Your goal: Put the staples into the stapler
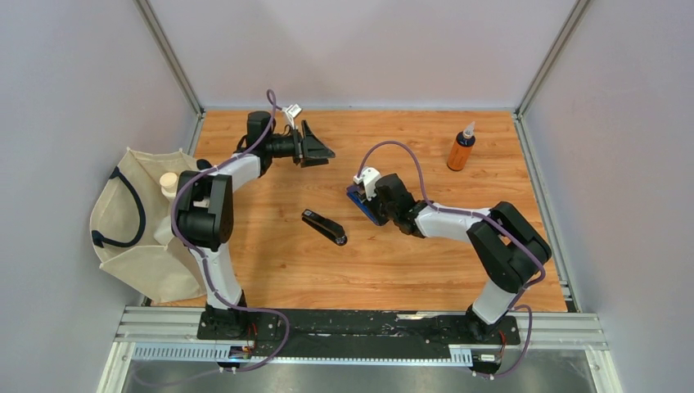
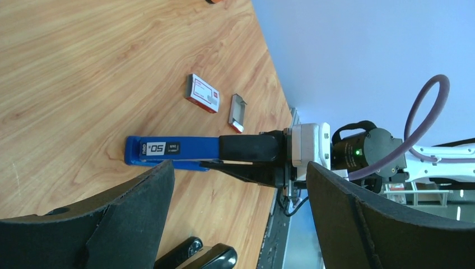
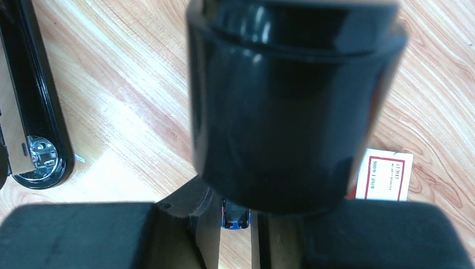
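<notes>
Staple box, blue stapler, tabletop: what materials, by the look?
Staple box: likely thin cardboard, matte white, printed red label, crisp folded edges. Blue stapler: smooth blue finish, slight sheen; painted metal or plastic, cannot tell. Tabletop: visible wood grain, satin; possibly laminate.

I saw a blue stapler (image 2: 168,150) with a white label, a glossy black stapler (image 1: 324,227), a white staple box (image 2: 202,93) edged red, an orange bottle (image 1: 461,149), and a warm wood-grain table (image 1: 409,270).

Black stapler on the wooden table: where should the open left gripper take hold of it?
Probably mid-body, across its narrow width, from above. The black plastic stapler lies flat and diagonal with both long sides clear, so the left gripper can straddle it.
</notes>
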